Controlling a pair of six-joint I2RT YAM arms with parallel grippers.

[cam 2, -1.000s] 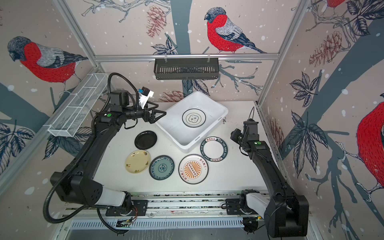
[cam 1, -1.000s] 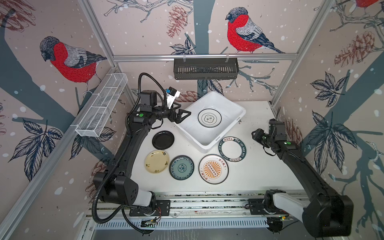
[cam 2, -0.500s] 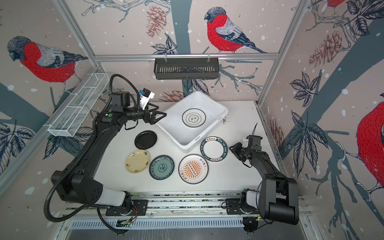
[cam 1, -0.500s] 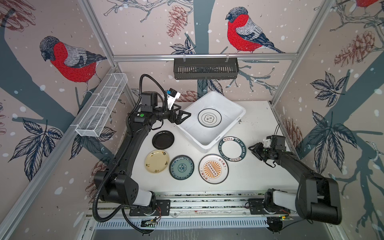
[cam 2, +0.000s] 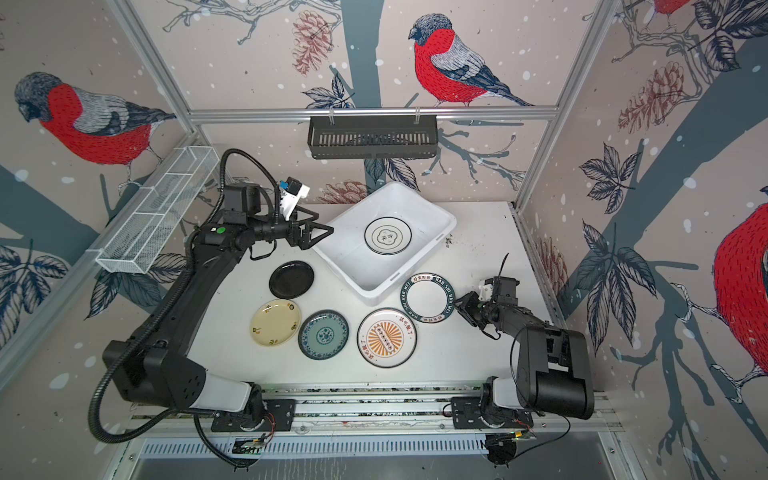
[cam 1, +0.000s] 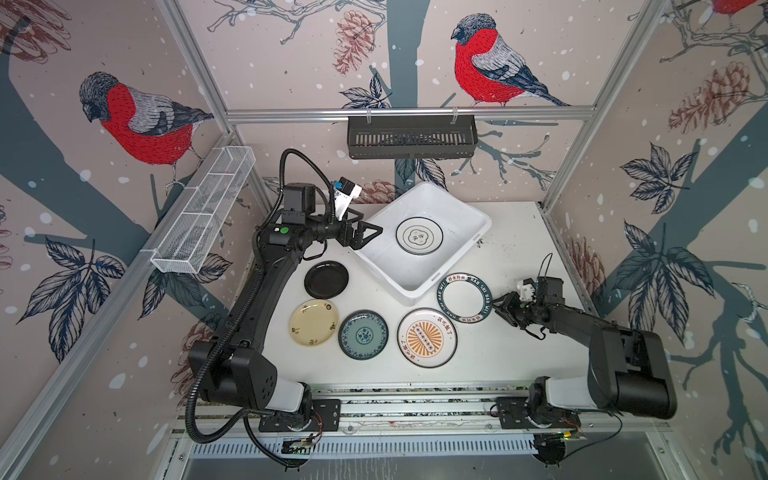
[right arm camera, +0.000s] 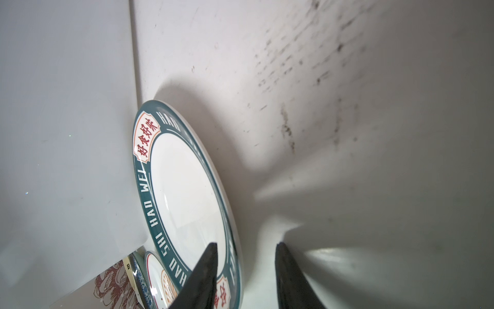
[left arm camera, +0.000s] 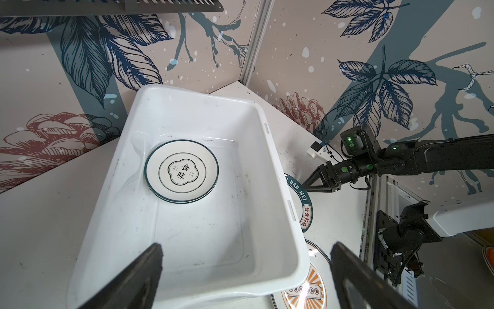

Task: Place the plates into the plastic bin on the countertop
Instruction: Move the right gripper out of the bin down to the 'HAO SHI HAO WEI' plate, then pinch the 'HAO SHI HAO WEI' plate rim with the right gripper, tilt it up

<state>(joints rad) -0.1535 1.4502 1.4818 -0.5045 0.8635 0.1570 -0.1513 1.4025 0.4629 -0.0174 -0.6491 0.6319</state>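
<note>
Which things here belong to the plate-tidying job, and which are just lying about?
Job: white bin, ringed plate inside it, black plate, cream plate, teal plate, sunburst plate, green-lettered plate.
Lying about: black slotted rack, wire-mesh basket.

A black slotted rack (cam 1: 412,137) is hung from the aluminium crossbar (cam 1: 291,115) on the far wall. A white wire-mesh basket (cam 1: 203,216), divided into compartments, is fixed along the left wall. Red-breasted birds (cam 1: 490,70) are printed on the walls.
</note>
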